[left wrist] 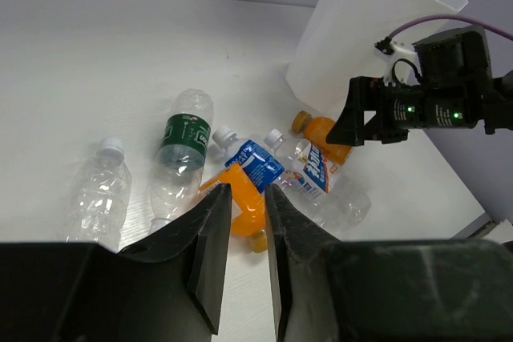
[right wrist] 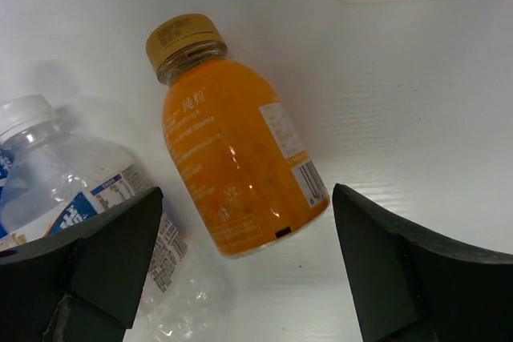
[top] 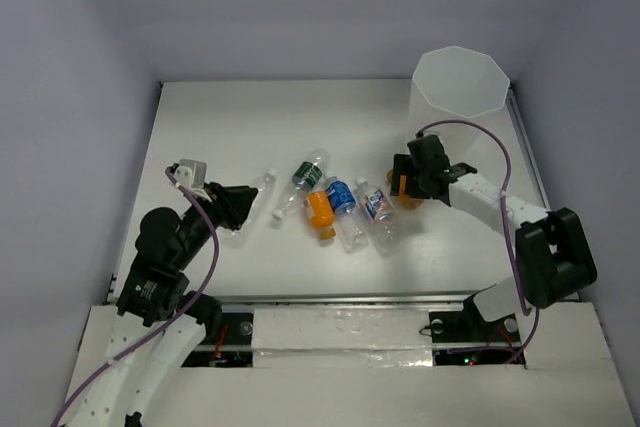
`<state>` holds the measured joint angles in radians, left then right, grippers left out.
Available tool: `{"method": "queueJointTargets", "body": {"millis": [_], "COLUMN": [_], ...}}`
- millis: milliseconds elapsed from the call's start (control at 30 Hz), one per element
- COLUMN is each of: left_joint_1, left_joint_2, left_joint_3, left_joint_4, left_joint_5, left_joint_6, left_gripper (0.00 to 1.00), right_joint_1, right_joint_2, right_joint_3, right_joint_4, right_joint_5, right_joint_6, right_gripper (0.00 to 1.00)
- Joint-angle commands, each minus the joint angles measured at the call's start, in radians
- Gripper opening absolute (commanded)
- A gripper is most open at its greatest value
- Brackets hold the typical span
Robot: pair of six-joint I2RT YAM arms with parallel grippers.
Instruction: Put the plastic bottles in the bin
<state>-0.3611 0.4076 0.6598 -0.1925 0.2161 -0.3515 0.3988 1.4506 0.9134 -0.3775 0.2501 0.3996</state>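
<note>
From above, we see no bottle inside the bin [top: 460, 82]; six bottles [top: 345, 209] lie mid-table. Our left wrist view shows the left gripper [left wrist: 248, 222], nearly closed and empty, aimed at that cluster. Our right wrist view shows the right gripper [right wrist: 244, 258] spread wide around an orange bottle [right wrist: 232, 174], not yet gripped.

Bottles [top: 340, 209] left of bin [top: 462, 97].
</note>
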Motion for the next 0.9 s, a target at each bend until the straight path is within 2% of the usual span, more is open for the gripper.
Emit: {"method": "queueJointTargets", "body": {"millis": [0, 267, 500, 567, 600, 733, 867], "left_joint_1": [-0.007, -0.007, -0.007, -0.007, -0.007, -0.007, -0.007], "left_joint_2": [-0.016, -0.027, -0.023, -0.023, -0.023, -0.016, -0.004], "left_joint_3": [0.023, 0.023, 0.023, 0.024, 0.023, 0.023, 0.021], "left_joint_4": [0.021, 0.019, 0.021, 0.022, 0.021, 0.022, 0.024], "left_joint_5": [-0.023, -0.026, -0.029, -0.032, -0.035, -0.041, -0.047], "left_joint_6": [0.009, 0.008, 0.008, 0.008, 0.008, 0.006, 0.005], "left_gripper": [0.21, 0.21, 0.22, 0.22, 0.22, 0.24, 0.25], "right_joint_1": [-0.006, -0.006, -0.006, -0.006, -0.006, 0.014, 0.060], "right_joint_2": [0.037, 0.111, 0.133, 0.113, 0.100, -0.013, -0.212], "right_joint_3": [0.067, 0.114, 0.113, 0.099, 0.093, 0.062, 0.070], "right_joint_4": [-0.015, -0.054, -0.051, -0.043, -0.038, -0.021, -0.047], "right_joint_5": [-0.026, -0.023, -0.034, -0.037, -0.035, -0.002, 0.049], "right_joint_6": [-0.033, -0.068, -0.070, -0.065, -0.062, -0.033, -0.012], "right_gripper": [0.92, 0.90, 0.65, 0.61, 0.56, 0.55, 0.55]}}
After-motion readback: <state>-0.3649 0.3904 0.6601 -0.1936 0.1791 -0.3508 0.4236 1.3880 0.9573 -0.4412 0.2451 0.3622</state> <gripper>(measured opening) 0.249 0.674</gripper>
